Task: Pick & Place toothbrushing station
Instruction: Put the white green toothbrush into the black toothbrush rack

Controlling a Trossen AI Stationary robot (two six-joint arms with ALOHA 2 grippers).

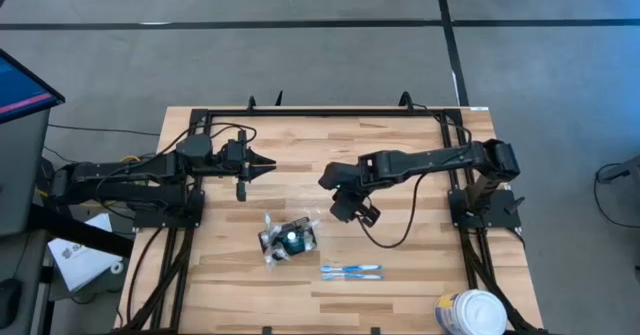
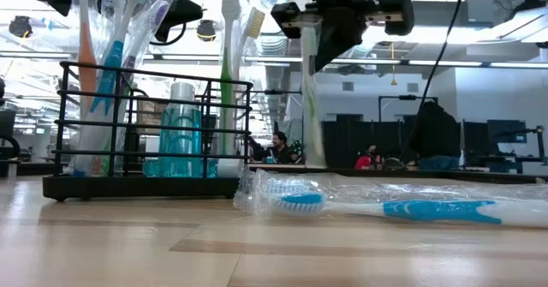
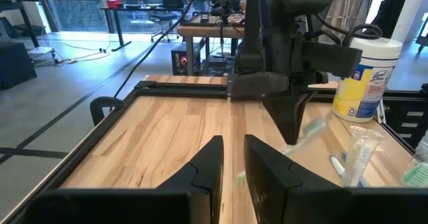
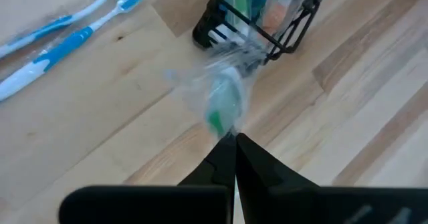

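Note:
The toothbrushing station (image 1: 290,237) is a black wire holder standing on the table near its front middle. It holds several toothbrushes and a bottle of blue-green liquid, as the low view (image 2: 145,133) shows. My right gripper (image 1: 352,211) hangs just right of it, shut on a clear-wrapped green toothbrush (image 2: 310,107). Two blue toothbrushes (image 1: 350,270) lie flat nearer the front edge. My left gripper (image 1: 270,163) waits at the far left, empty, with a narrow gap between its fingers (image 3: 231,164). My right gripper pinches the wrapped green toothbrush by its upper end (image 4: 226,129) between its two fingers. The fingers come from above and point down. The brush hangs below them, about upright, beside the holder (image 4: 261,17). In the low view the wrapped blue brush hides its lower end.
A white round tub (image 1: 470,313) with blue-yellow print stands at the front right corner. A black frame (image 1: 330,113) runs along the table's far edge and sides. Bare wood lies between the two arms. People sit in the room behind the table (image 2: 278,146).

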